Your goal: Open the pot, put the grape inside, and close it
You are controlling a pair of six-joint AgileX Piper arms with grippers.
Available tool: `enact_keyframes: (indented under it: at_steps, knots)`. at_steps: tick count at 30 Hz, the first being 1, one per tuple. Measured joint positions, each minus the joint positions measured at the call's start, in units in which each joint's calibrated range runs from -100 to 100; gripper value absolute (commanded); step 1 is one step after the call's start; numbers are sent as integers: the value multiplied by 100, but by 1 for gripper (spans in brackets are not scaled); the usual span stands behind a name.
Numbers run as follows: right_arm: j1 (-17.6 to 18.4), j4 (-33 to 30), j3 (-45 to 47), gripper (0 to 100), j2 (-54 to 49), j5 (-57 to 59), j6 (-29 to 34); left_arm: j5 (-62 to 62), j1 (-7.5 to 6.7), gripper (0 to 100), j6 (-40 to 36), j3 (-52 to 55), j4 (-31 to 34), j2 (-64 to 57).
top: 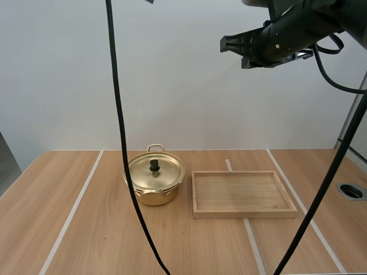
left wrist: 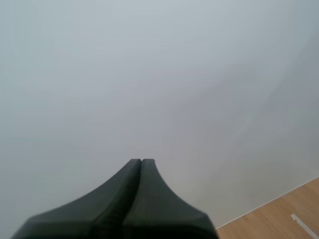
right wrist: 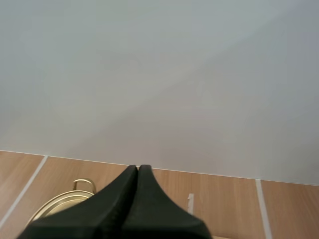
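Backdrop here is just a plain pale grey-white wall (top: 172, 86), softly and evenly lit. In front of it is a light wood-grain table (top: 51, 195) whose far edge meets the wall. It has a few pale stripes (top: 71, 215) running near to far and a round cable port (top: 351, 191) sunk in at the right.

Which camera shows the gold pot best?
The high view: the whole pot, lid on, beside the tray. The right wrist view catches its lid edge and a handle; the left faces the wall.
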Motion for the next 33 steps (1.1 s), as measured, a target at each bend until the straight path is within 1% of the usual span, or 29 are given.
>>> enact_keyframes:
  at_steps: [3,5,7,8,11,15,16,17,20,21,22,23,28,30,33]
  knots:
    - [39,191,0,0,-73,0,-97,17,0,0,-10,0,0,-254]
    - [86,213,0,0,-228,-20,-154,36,0,0,-249,0,43,-416]
    - [121,241,0,0,-414,-142,-179,11,0,0,-712,0,218,-548]
    - [127,251,0,0,-522,-188,-189,-170,0,0,-1109,59,401,-646]
    - [141,266,79,0,-898,-441,-208,-391,0,0,-1857,314,937,-907]
    - [141,291,720,0,-1507,-897,-217,-416,0,0,-2489,850,1510,-1237]
    - [141,306,845,0,-1568,-1003,-217,-416,0,0,-2515,914,1557,-1270]
    - [141,291,1142,0,-1785,-1165,-227,-414,0,0,-2697,1174,1705,-1411]
    - [141,194,1612,0,-2062,-1435,-227,-398,0,0,-2869,1498,1818,-1603]
    - [141,91,1965,0,-2239,-1626,-227,-422,33,0,-2943,1736,1870,-1757]
    - [141,55,2082,0,-2300,-1685,-237,-422,86,0,-2993,1967,1884,-1907]
    - [141,1,2344,0,-2455,-1755,-237,-406,162,0,-3045,2228,1901,-2093]
    - [141,-10,3034,0,-2988,-1862,-237,-406,410,0,-3142,2990,1909,-2803]
    - [141,-10,3268,0,-3191,-1863,-237,-406,469,0,-3156,3266,1913,-3099]
    - [141,-10,3570,0,-3579,-1901,-237,-435,504,0,-3136,3804,1759,-3554]
